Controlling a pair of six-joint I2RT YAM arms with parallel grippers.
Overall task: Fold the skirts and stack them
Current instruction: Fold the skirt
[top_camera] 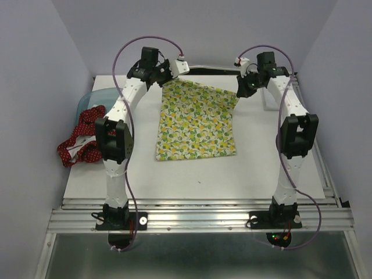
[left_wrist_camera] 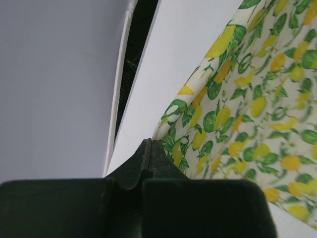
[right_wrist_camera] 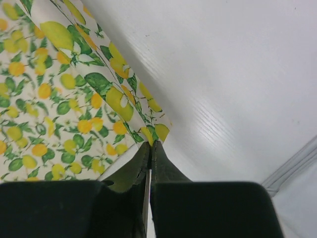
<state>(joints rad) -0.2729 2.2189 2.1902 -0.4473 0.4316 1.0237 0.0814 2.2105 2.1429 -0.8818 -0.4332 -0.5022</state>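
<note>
lengthwise, the lemon skirt [top_camera: 197,122] runs near-to-far.

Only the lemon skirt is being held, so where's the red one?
Top view: the red skirt lies crumpled at the table's left edge, left of the left arm, blue bin just behind it.

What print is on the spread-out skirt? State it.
The skirt shows yellow lemons, green leaves on cream; best: left wrist.

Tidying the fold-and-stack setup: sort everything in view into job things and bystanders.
Job:
- lemon skirt, pinched at its far corners by the left gripper and right gripper
- red dotted skirt, crumpled at the left

Lying about:
- blue bin, behind the red dotted skirt
</note>
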